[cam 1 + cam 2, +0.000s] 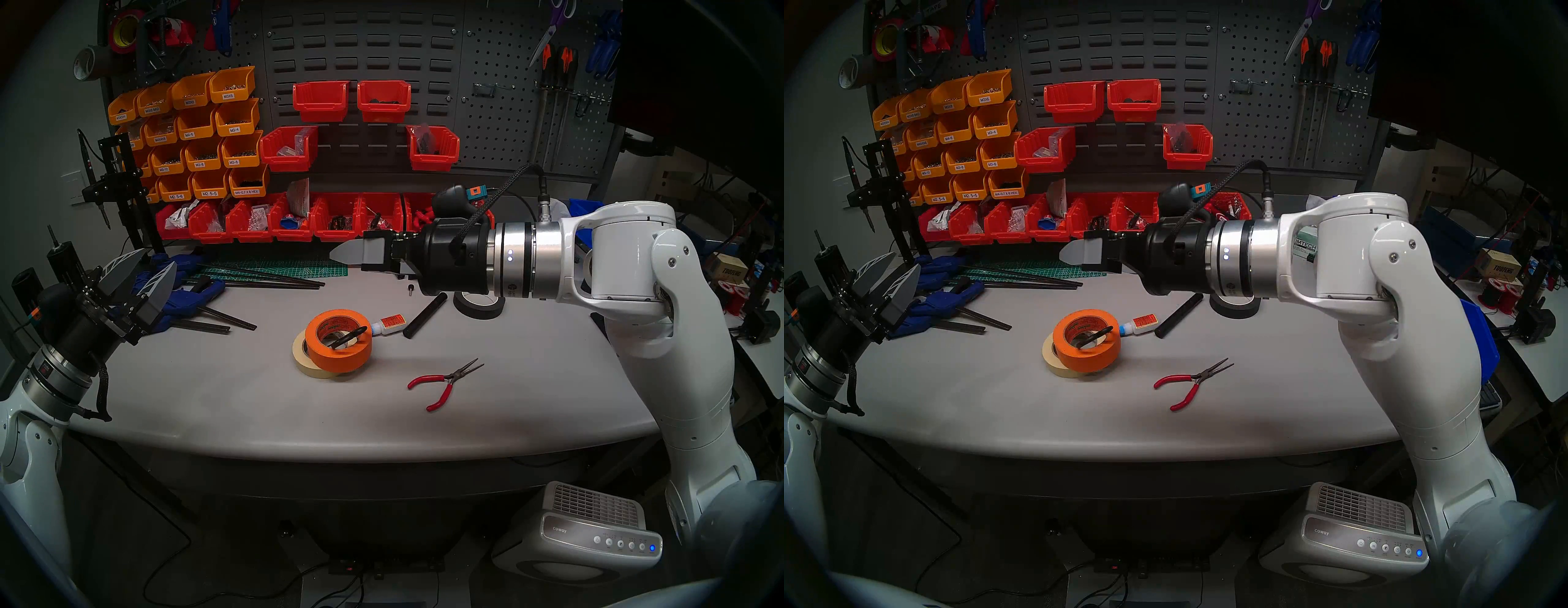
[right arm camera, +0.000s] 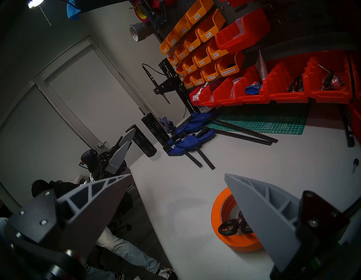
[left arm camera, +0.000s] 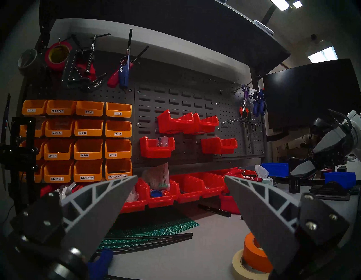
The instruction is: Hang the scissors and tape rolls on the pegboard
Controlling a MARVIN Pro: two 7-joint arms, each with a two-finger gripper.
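The orange tape roll (image 1: 339, 346) (image 1: 1087, 346) leans on the cream tape roll (image 1: 302, 358) (image 1: 1052, 356) at the table's middle. The black-handled scissors (image 1: 348, 337) (image 2: 227, 227) rest inside the orange roll (image 2: 216, 215). The pegboard (image 1: 500, 123) (image 3: 230, 109) with its hooks stands at the back right. My right gripper (image 1: 335, 253) (image 2: 178, 175) hovers open above the table, a little nearer me than the rolls, pointing left. My left gripper (image 1: 157, 259) (image 3: 180, 177) is open at the table's left edge, holding nothing, with both rolls (image 3: 252, 252) low on its right.
Red-handled pliers (image 1: 445, 382), a glue bottle (image 1: 388, 325), a black stick (image 1: 424, 316) and a black tape roll (image 1: 479, 308) lie right of the rolls. Blue clamps (image 1: 186, 288) and a green mat (image 1: 275, 265) sit back left. Orange bins (image 1: 199, 127) and red bins (image 1: 322, 99) hang on the wall.
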